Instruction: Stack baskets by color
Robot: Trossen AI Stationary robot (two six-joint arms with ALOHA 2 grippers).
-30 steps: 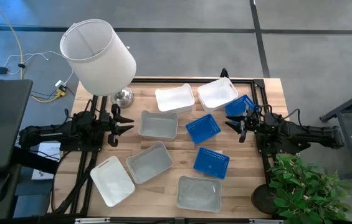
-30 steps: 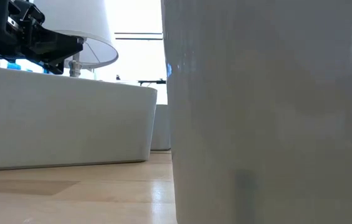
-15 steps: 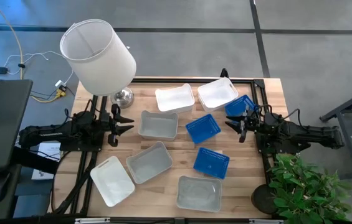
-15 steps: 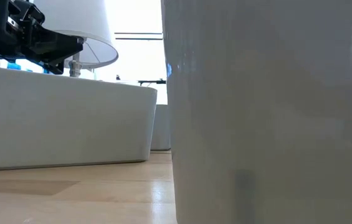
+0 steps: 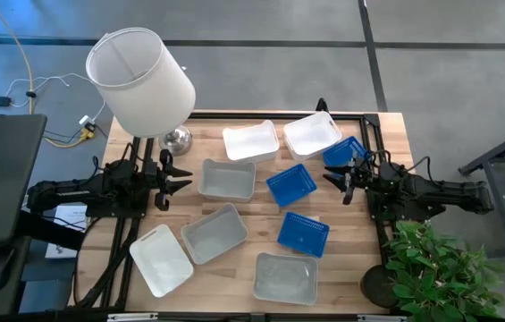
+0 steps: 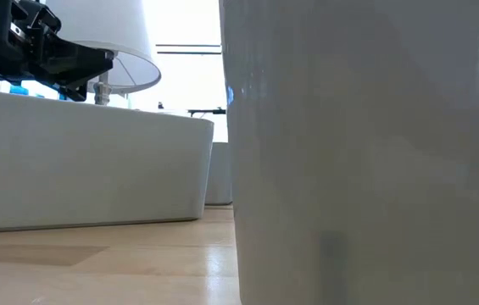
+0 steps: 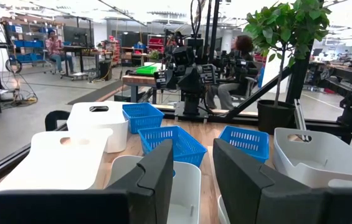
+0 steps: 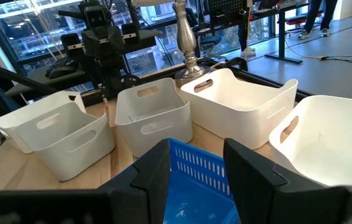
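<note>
Nothing had changed over the last second: both arms hung still, so stacking had not begun. The right gripper point(image 5: 349, 180) stood with fingers parted and empty, a blue basket point(image 5: 291, 184) just ahead of it. The left gripper point(image 5: 170, 177), also parted and empty, faced a grey basket point(image 5: 228, 180). Beyond, white baskets point(image 5: 250, 141) lay unstacked.

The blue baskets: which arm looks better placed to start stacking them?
Probably the right. Its hand sits open among the three blue baskets, empty, while the left hand waits at the table's opposite side beside a grey basket.
</note>
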